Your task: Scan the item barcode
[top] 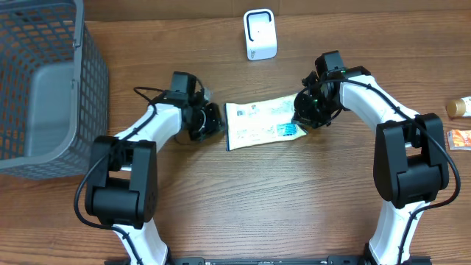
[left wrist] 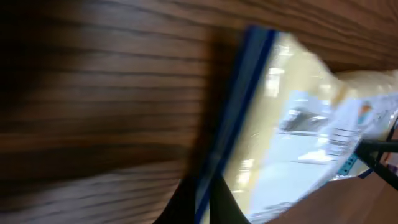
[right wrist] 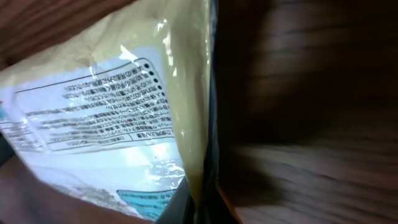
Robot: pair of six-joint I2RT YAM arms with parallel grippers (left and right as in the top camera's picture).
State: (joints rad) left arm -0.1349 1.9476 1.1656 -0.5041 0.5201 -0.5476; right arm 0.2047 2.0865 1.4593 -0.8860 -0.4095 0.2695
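Packet (top: 261, 124) has left tool (top: 221, 125) and right tool (top: 299, 121) clamped on its opposite short edges.

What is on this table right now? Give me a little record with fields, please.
Item: packet, printed face up, mid-table
Left arm: jaws shut on the packet's end nearer the basket
Right arm: jaws shut on the opposite end
Scanner: white, beyond the packet, not touching it
Basket: grey mesh, far left
Other: bottle and orange pack at the right edge
Lifted or resting: cannot tell
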